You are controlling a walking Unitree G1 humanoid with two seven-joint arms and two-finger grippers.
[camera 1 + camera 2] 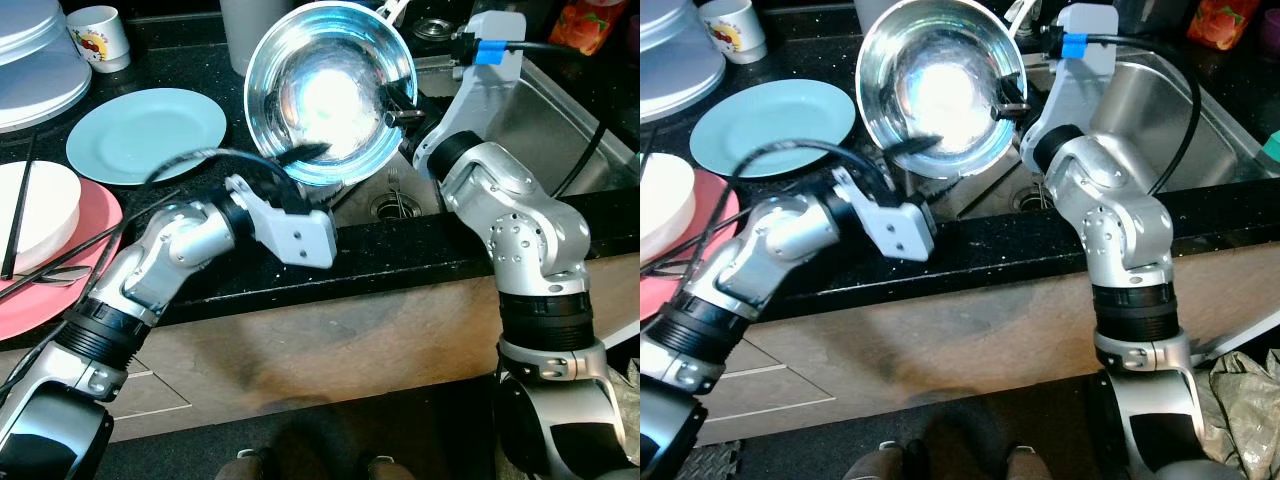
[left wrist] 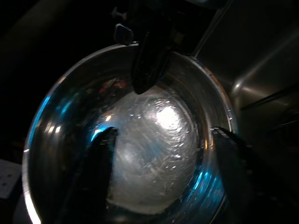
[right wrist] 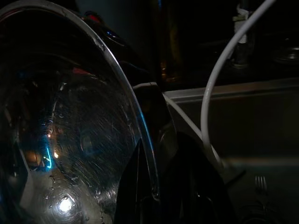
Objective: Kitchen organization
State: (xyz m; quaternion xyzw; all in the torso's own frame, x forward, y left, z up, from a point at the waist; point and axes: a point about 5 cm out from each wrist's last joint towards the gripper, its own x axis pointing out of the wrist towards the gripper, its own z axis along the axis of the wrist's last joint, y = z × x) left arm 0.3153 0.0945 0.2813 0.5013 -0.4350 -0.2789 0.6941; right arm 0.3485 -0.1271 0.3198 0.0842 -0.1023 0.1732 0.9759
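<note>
Left gripper (image 1: pixel 300 155) reaches into the steel bowl (image 1: pixel 330 90) at about its 7 o'clock edge; your wrist view shows its two fingers (image 2: pixel 96 177) spread apart across the bowl's inside, clamping nothing. Note that the bowl is lifted and tipped so its mouth faces the head camera, held over the near corner of the sink (image 1: pixel 530 120), with the drain (image 1: pixel 392 205) at 6 o'clock below it.

Proceed to the right gripper (image 1: pixel 405 110). It pinches the bowl's rim at roughly 3 o'clock, one finger inside and one outside the wall, as the right wrist view confirms (image 3: pixel 149 196). This is the only firm hold on the bowl.

Handling, by judgement: thin polished steel of this kind is stiff and probably light, but smooth, so a single rim pinch may let it swing or slip. Take a second hold on the rim opposite the first, at 9 o'clock, before moving it.

Surroundings: at 8 to 10 o'clock of the bowl lie a blue plate (image 1: pixel 145 135), a pink plate (image 1: pixel 95 225) carrying a white bowl (image 1: pixel 40 205) with chopsticks (image 1: pixel 22 205), and a mug (image 1: pixel 98 38). Keep the bowl's swing away from them.
</note>
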